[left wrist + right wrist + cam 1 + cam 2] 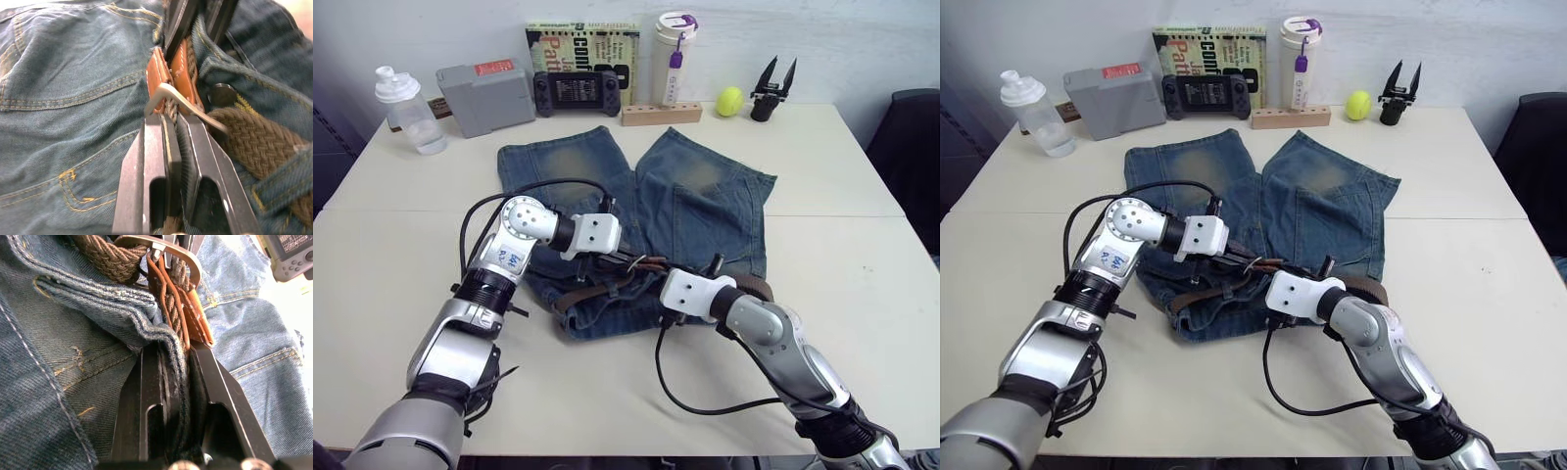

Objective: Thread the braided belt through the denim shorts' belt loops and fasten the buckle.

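Observation:
The denim shorts (705, 196) lie flat on the table, legs pointing away and waistband toward me. The braided belt (756, 286) runs along the waistband and under a belt loop (288, 166). Both grippers meet at the waistband's middle. My left gripper (172, 122) is shut on the belt just behind the silver buckle (166, 95) and its tan leather end (183, 73). My right gripper (173, 352) faces it, shut on the folded waistband edge (122, 308) with the belt strand inside. The buckle (161, 245) sits just past its fingertips.
Along the table's far edge stand a clear bottle (406, 108), a grey box (487, 96), a game controller (576, 91), a book (582, 44), a white tumbler (674, 59), a wooden block (661, 115), a tennis ball (729, 101) and a spare black gripper (771, 88). A dark chair (913, 147) is at right.

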Robot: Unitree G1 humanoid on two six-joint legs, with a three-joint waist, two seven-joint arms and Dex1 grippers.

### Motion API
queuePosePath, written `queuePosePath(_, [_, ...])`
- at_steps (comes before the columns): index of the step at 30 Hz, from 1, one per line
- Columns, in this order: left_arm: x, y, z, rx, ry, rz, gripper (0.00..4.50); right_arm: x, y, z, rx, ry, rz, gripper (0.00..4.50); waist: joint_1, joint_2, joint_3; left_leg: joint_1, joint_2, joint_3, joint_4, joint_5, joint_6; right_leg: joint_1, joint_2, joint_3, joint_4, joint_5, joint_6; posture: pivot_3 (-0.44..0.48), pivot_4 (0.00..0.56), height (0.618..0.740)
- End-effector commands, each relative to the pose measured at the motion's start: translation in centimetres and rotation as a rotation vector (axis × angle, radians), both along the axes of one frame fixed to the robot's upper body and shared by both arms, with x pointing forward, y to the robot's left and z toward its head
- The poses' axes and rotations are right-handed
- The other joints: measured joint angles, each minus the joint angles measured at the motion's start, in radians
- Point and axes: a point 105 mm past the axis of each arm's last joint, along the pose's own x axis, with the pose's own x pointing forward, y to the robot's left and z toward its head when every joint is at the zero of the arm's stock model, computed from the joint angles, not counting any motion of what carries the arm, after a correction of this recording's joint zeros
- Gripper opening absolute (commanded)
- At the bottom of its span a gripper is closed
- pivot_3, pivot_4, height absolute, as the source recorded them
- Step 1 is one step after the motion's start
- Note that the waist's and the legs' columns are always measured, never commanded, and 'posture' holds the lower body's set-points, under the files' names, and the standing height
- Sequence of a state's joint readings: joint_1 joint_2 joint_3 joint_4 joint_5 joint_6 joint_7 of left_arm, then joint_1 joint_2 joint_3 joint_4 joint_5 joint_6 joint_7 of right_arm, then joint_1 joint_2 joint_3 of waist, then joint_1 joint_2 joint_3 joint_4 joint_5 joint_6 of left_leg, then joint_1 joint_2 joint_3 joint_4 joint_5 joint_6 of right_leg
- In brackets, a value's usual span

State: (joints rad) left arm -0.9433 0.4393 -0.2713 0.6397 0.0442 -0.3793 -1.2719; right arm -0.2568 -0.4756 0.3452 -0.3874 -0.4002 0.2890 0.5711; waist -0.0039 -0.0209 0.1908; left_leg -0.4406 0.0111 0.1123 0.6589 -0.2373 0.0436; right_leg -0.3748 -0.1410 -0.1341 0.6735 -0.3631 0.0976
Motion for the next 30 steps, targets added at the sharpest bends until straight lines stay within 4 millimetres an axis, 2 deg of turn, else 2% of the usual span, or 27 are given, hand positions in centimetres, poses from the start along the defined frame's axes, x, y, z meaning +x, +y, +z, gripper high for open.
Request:
queuePosePath(1, [-0.9, -2.3, -0.1, -0.054, 0.041, 0.016, 0.0, -1.3, 1.9, 1.8, 0.05, -0.033, 0.108, 0.02, 0.0, 0.0, 0.0, 0.0, 0.0, 0.0, 0.0, 0.0, 0.0, 0.0, 0.0, 0.0, 0.0, 0.0, 0.0, 0.0, 0.15, 0.694])
queuePosePath(4, [-1.4, -3.1, -0.4, -0.046, 0.047, -0.011, 0.0, -1.7, 2.2, 1.2, 0.05, 0.013, 0.136, 0.02, 0.0, 0.0, 0.0, 0.0, 0.0, 0.0, 0.0, 0.0, 0.0, 0.0, 0.0, 0.001, 0.0, 0.0, 0.0, 0.0, 0.15, 0.694])
queuePosePath(7, [-2.0, -3.5, -1.7, 0.007, 0.055, -0.053, 0.0, -1.9, 1.6, 0.8, 0.075, 0.085, 0.132, 0.02, 0.001, 0.0, 0.0, 0.0, 0.0, 0.0, 0.001, 0.0, 0.0, 0.0, 0.0, 0.001, 0.0, 0.0, 0.0, 0.0, 0.15, 0.694])
queuePosePath(11, [-1.9, -3.6, -2.0, 0.014, 0.062, -0.041, 0.0, -2.0, 0.6, 1.7, 0.138, 0.113, 0.113, 1.98, 0.001, 0.0, 0.0, 0.0, 0.0, 0.0, 0.001, 0.0, 0.0, 0.0, 0.0, 0.001, 0.0, 0.0, 0.0, 0.0, 0.15, 0.694])
queuePosePath(13, [-1.9, -3.3, -2.3, 0.046, 0.046, -0.044, 0.0, -1.9, -0.7, 2.6, 0.194, 0.147, 0.084, 2.33, 0.001, 0.0, 0.0, 0.0, 0.0, 0.0, 0.001, 0.0, 0.0, 0.0, 0.0, 0.001, 0.0, 0.0, 0.0, 0.0, 0.15, 0.694])
queuePosePath(15, [-2.0, -3.1, -2.5, 0.063, 0.034, -0.049, 0.0, -2.1, -1.5, 3.0, 0.234, 0.19, 0.071, 3.11, 0.003, 0.0, 0.0, 0.0, 0.0, 0.0, 0.001, 0.0, 0.0, 0.0, 0.0, 0.001, 0.0, 0.0, 0.0, 0.0, 0.15, 0.694])
queuePosePath(17, [-2.1, -2.9, -2.5, 0.06, 0.037, -0.045, 0.0, -3.0, -2.9, 3.0, 0.273, 0.277, 0.062, 3.7, 0.002, 0.0, 0.0, 0.0, 0.0, 0.0, 0.001, 0.0, 0.0, 0.001, 0.0, 0.001, -0.001, 0.0, 0.0, 0.0, 0.15, 0.694])
queuePosePath(19, [-2.2, -2.7, -2.5, 0.054, 0.049, -0.04, 0.0, -3.5, -4.7, 3.3, 0.274, 0.318, 0.045, 3.7, 0.005, 0.0, 0.0, 0.0, 0.0, 0.0, 0.002, 0.0, 0.0, 0.001, -0.001, 0.001, -0.001, 0.0, 0.0, 0.0, 0.15, 0.694])
queuePosePath(23, [-2.1, -2.6, -2.5, 0.05, 0.053, -0.034, 0.0, -2.2, -6.7, 5.1, 0.233, 0.213, -0.033, 3.7, 0.009, 0.0, 0.0, 0.0, -0.001, -0.001, 0.002, -0.001, 0.002, 0.001, -0.002, 0.001, -0.003, 0.0, 0.0, 0.0, 0.15, 0.694])
queuePosePath(26, [-2.1, -2.9, -2.3, 0.033, 0.058, -0.03, 0.0, -1.5, -6.5, 5.0, 0.1, 0.147, -0.018, 3.7, 0.007, 0.0, 0.0, 0.0, -0.001, -0.002, 0.003, -0.002, 0.004, 0.004, -0.003, 0.001, -0.006, 0.0, 0.0, 0.0, 0.15, 0.694])
queuePosePath(30, [-2.2, -3.4, -2.1, 0.017, 0.062, -0.037, 0.0, -1.2, -5.2, 3.1, 0.006, 0.165, 0.034, 3.7, 0.003, 0.001, -0.001, 0.002, -0.001, -0.001, 0.003, -0.002, 0.003, 0.003, -0.003, 0.001, -0.005, 0.0, 0.0, 0.0, 0.15, 0.694])
